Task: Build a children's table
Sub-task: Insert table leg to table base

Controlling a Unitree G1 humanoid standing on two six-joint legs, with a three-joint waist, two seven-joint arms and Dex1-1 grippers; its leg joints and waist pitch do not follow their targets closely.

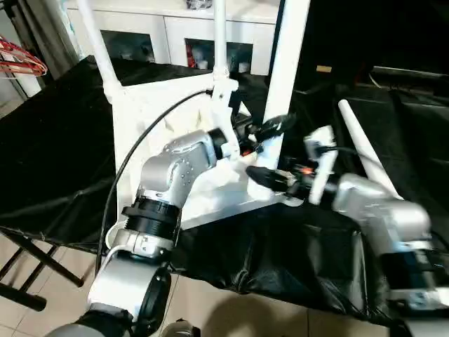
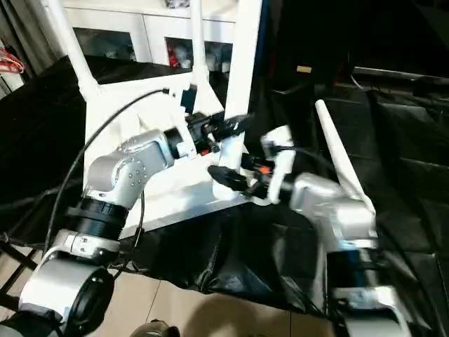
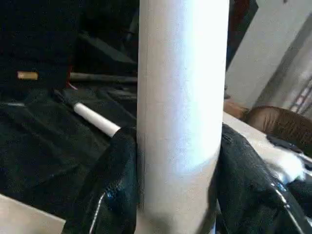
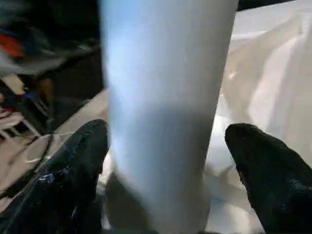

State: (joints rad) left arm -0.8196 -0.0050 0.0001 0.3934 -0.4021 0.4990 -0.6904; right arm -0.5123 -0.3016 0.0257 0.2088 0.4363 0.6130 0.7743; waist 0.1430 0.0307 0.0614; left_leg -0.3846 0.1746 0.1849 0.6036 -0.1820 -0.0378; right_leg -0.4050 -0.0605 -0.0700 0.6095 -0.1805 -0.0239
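The children's table lies upside down on the black sheet, its white ribbed underside [image 1: 151, 105] facing up. Two legs [image 1: 98, 49] [image 1: 219, 35] stand in the far sockets. A third leg [image 1: 284, 63] stands upright at the near right corner. My left gripper [image 1: 272, 128] is shut on this leg, with both fingers [image 3: 117, 185] pressed against it. Lower down, near the socket, my right gripper [image 2: 235, 175] is open around the same leg, its fingers [image 4: 268, 165] apart from the tube. Another leg [image 1: 368, 158] lies loose on the sheet to the right.
The big black-sheeted folding table [image 1: 56, 154] carries everything, and its front edge drops to a tiled floor [image 1: 42, 281]. A white cabinet [image 1: 175, 35] with glass doors stands behind. A cable [image 1: 133, 154] runs over my left arm.
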